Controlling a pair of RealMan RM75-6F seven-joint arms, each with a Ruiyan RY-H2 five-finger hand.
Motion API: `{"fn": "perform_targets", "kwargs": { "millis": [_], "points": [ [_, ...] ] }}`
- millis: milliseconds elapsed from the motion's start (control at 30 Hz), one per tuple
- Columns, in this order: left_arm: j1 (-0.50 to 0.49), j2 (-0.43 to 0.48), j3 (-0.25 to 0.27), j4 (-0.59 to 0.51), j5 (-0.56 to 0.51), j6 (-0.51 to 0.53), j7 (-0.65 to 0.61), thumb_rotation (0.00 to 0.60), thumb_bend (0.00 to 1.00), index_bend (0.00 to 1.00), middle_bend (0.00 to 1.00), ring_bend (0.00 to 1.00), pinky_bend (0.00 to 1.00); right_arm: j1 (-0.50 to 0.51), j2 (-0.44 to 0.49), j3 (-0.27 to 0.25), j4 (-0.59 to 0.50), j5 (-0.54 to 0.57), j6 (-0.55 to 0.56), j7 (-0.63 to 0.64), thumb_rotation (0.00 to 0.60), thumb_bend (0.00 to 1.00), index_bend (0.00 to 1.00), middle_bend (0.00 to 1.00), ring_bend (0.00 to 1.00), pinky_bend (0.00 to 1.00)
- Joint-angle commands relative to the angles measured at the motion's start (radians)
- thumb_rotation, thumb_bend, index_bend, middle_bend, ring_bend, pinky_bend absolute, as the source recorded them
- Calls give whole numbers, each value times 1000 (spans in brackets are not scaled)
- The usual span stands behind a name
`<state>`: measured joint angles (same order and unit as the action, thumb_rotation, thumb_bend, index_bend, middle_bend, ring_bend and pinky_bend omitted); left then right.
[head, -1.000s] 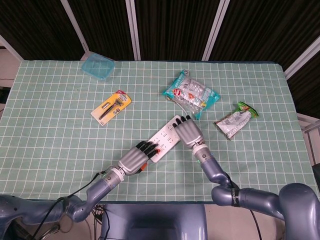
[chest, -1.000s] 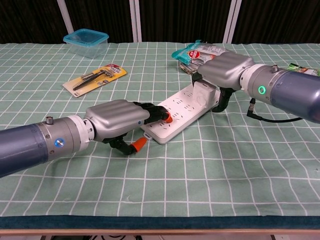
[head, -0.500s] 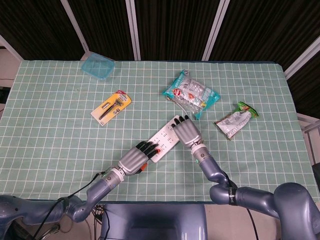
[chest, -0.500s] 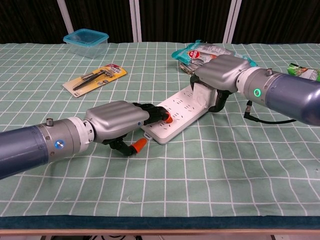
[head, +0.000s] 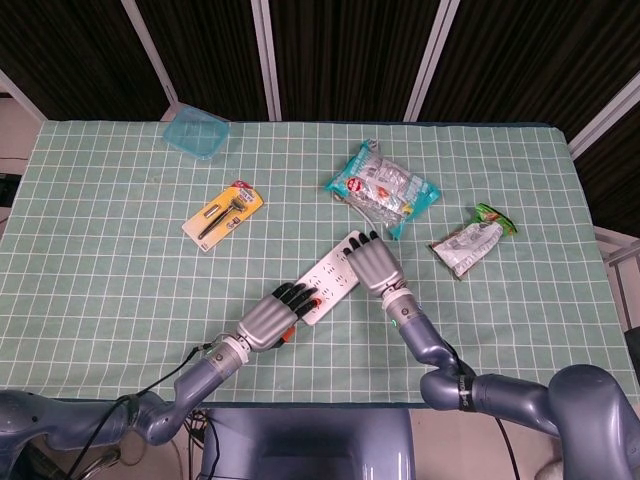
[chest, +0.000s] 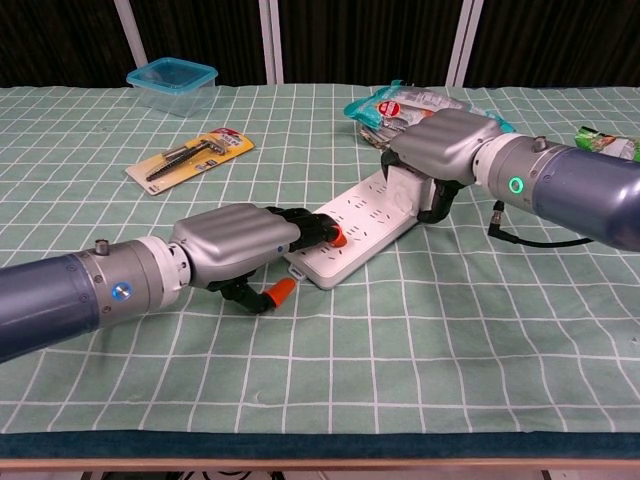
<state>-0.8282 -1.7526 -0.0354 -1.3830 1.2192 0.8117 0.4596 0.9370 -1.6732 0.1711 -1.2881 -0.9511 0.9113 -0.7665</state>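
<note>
One white power strip (head: 331, 276) lies slantwise near the middle of the green checked tablecloth (head: 100, 260), with two robot hands upon it; around it sit one blue lidded container (head: 196, 132) at 11 o'clock near the far edge, one yellow-carded tool pack (head: 223, 214) at 10 o'clock, one teal snack bag (head: 381, 186) at 1 o'clock just beyond the strip's far end, and one small green-tipped packet (head: 470, 240) at 3 o'clock, well apart.

The left hand (head: 268, 318) covers the strip's near end from 7 o'clock, its dark fingers (chest: 312, 225) laid over the sockets; an orange fingertip pad shows on the strip in the chest view, and a second orange pad, the thumb's (chest: 281, 290), pokes out beneath the palm beside the strip's corner; the hand holds nothing. The right hand (head: 375, 264) is closed over a white plug in the strip's far end at 1 o'clock, grasping it.

Against the frame of a second ago, the right hand has slid a touch toward 9 o'clock along the strip; the left hand, the strip and the other items sit where they were.
</note>
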Motion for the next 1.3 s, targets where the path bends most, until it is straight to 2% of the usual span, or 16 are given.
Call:
{"fn": "perform_targets", "kwargs": {
  "millis": [33, 367, 767, 1000, 1300],
  "points": [
    [0, -1, 1, 0, -1, 0, 2, 600, 580, 159, 88, 27, 151, -1, 3, -2, -9, -4, 6, -1, 600, 672, 611, 281, 247, 289],
    [2, 3, 3, -9, -6, 2, 11, 600, 579, 159, 88, 27, 160, -2, 18, 5, -39, -11, 38, -11, 600, 673, 638, 281, 247, 288],
    [9, 14, -5, -24, -13, 23, 14, 600, 580, 159, 87, 27, 160, -1, 71, 20, -126, -15, 92, -55, 600, 674, 645, 281, 247, 289],
    [10, 38, -35, -63, 1, 65, 12, 600, 577, 159, 88, 27, 159, -8, 135, 44, -231, -31, 162, -90, 600, 675, 645, 281, 247, 289],
    [25, 116, -108, -162, 27, 167, -13, 600, 571, 160, 88, 27, 159, -70, 238, 47, -340, -31, 269, -106, 600, 674, 645, 280, 247, 289]
  ]
}}
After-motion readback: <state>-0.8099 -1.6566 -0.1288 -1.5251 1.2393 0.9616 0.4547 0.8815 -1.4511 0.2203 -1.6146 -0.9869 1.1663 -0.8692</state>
